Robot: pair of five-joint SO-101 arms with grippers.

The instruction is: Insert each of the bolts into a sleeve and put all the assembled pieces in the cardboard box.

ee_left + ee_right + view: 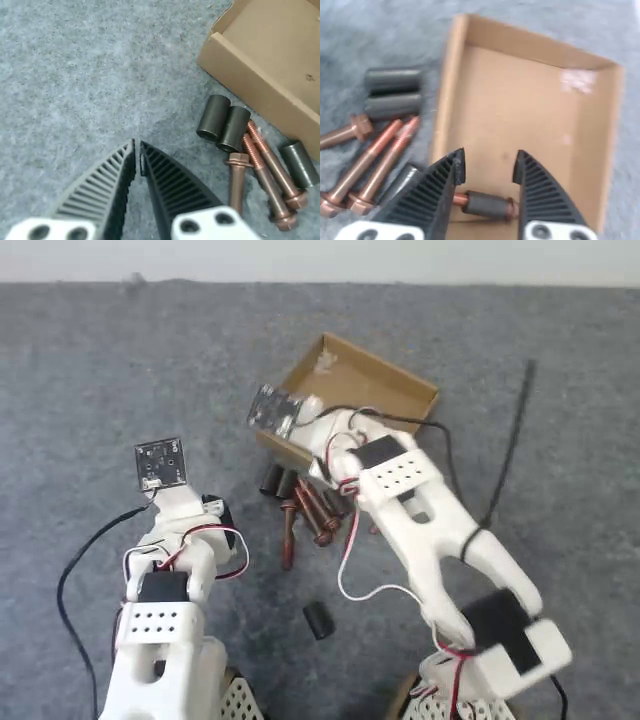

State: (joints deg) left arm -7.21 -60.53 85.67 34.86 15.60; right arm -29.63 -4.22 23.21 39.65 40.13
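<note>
The cardboard box (392, 383) stands open at the table's middle back. My right gripper (490, 154) hangs open over the box (530, 105), just above an assembled bolt-in-sleeve piece (487, 205) lying on the box floor. Two dark sleeves (213, 117) (233, 128) lie side by side in front of the box wall (250, 95), and a third sleeve (299, 164) lies beside the copper bolts (265, 182). My left gripper (137, 145) is shut with nothing in it, low over the bare carpet and short of the sleeves. The bolts (305, 515) lie in a loose bundle between the arms.
A lone dark sleeve (318, 620) lies on the grey carpet nearer the arm bases. A black cable (510, 440) runs along the right of the box. Open carpet stretches to the left and far side.
</note>
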